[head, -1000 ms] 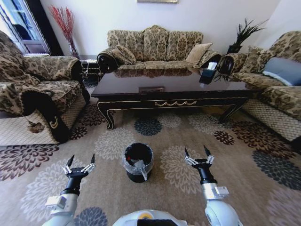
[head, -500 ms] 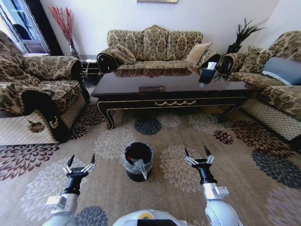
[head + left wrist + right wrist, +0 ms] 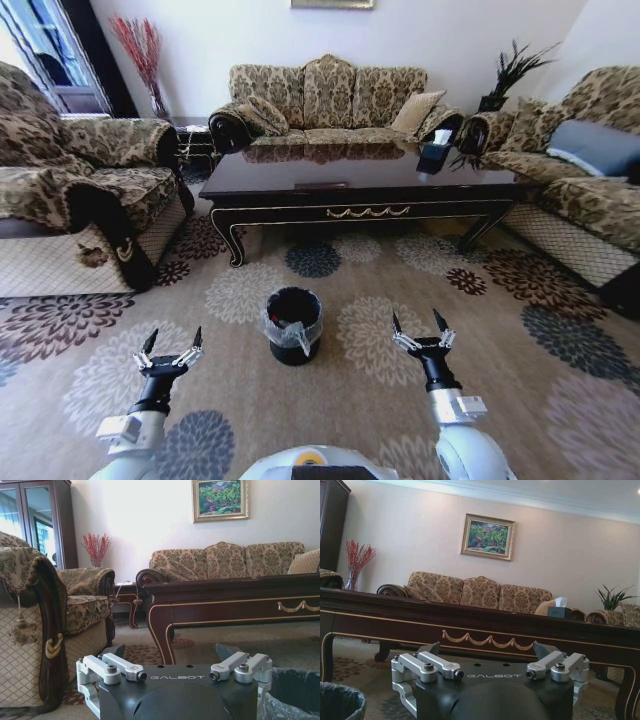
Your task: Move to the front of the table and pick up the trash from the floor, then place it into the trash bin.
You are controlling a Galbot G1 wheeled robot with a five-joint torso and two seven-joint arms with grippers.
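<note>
The dark glossy table (image 3: 360, 180) with its gold scroll apron stands across the flowered carpet floor (image 3: 520, 350) ahead of me. The small black trash bin (image 3: 293, 322), lined with a clear bag, sits on the carpet between my arms and a little beyond them. My left gripper (image 3: 173, 338) hangs open above the carpet to the bin's left, and my right gripper (image 3: 416, 322) is open to its right; both are empty. The left wrist view has the left gripper (image 3: 171, 651) near the bin (image 3: 292, 690) and a table (image 3: 225, 600) leg. The trash is out of view.
Patterned sofas ring the table: an armchair (image 3: 70, 200) on the left, a long sofa (image 3: 330, 105) behind, another sofa (image 3: 590, 190) on the right. A tissue box (image 3: 437, 155) rests on the table's right end. Open carpet lies around the bin.
The whole head view has shifted: table, sofas and bin now sit higher and slightly farther, so the camera moved. Both grippers hold the same open pose.
</note>
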